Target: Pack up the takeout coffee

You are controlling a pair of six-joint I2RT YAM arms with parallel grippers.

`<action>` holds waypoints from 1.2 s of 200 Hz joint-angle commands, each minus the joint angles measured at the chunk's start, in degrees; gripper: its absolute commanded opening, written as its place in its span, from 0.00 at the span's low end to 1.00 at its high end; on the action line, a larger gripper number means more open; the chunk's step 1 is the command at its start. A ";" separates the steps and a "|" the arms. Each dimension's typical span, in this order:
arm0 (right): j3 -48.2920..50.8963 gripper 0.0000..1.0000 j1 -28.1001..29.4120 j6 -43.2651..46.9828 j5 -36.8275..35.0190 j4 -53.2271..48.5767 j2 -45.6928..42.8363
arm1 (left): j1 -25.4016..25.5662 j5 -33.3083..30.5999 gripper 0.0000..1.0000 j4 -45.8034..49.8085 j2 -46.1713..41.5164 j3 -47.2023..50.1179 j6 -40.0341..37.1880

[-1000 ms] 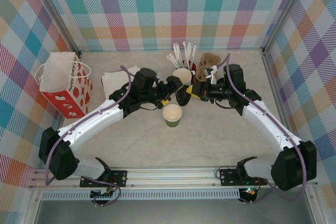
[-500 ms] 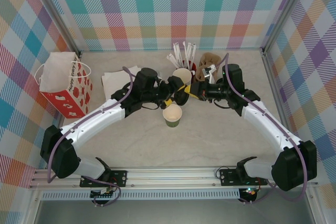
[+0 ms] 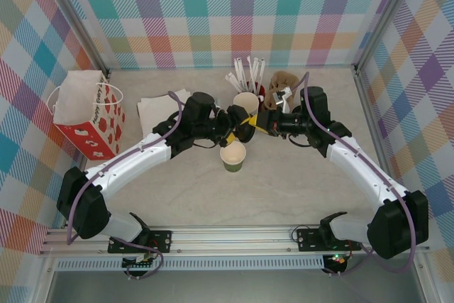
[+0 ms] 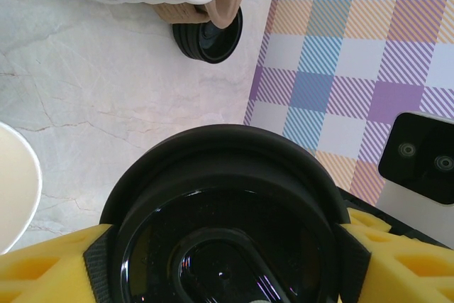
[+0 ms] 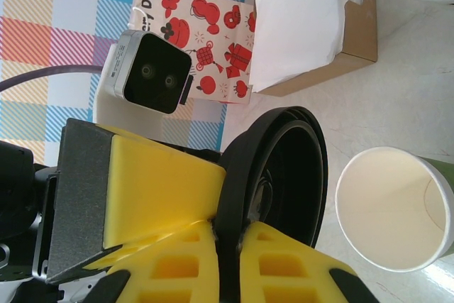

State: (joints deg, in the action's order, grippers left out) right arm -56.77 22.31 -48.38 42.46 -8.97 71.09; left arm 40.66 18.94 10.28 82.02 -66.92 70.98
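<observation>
Standing open and uncapped on the surface point(image 3: 284, 189), the takeout coffee point(image 3: 233, 155) sits just beside the black lid point(image 4: 220, 246), pinched at its rim by the right jaws and straddled by the left jaws, grip unclear; capping and bagging in the red-and-white bag point(image 3: 89, 115) seem left.

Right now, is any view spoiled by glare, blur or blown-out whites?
Top external: evenly lit and sharp, with only faint shadows. Left wrist: the black lid sits very close, and its glossy face mirrors streaks of light. Right wrist: the white napkins and the inside of the green paper cup are nearly washed out.
</observation>
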 commanded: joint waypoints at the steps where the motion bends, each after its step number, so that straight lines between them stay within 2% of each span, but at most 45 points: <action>1: 0.13 0.04 1.03 0.83 0.45 2.43 -0.51 | -0.41 1.45 0.77 -2.23 0.33 0.65 0.52; 26: 0.04 0.05 1.08 1.24 0.13 1.95 -0.52 | -0.48 1.26 0.76 -2.21 0.12 0.56 0.51; 54: 0.07 0.13 1.07 2.60 -0.99 0.11 -1.03 | -0.41 0.60 0.73 -1.27 -0.12 0.47 -0.15; 111: 0.26 0.24 1.08 3.98 -1.43 -2.65 -2.92 | -0.47 -2.08 0.70 4.04 -0.07 -0.62 -3.82; 158: -0.13 0.39 1.12 8.11 -6.00 -9.91 -6.32 | -0.30 -7.57 0.66 17.55 -0.06 -4.62 -12.08; 178: -1.39 0.44 1.07 11.25 -11.11 -15.78 -7.49 | 0.37 -10.49 0.64 23.97 0.40 -7.32 -16.23; 220: -6.08 0.48 1.02 18.02 -32.16 -33.64 -7.31 | 3.72 -17.97 0.60 35.91 4.17 -14.22 -23.95; 240: -6.18 0.48 0.99 19.63 -38.46 -37.56 -6.69 | 5.32 -20.97 0.59 38.71 6.50 -16.27 -25.69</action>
State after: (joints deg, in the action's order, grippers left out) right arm -61.19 22.98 -33.45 16.71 -36.27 64.03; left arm 43.90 3.77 40.62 85.86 -80.16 50.54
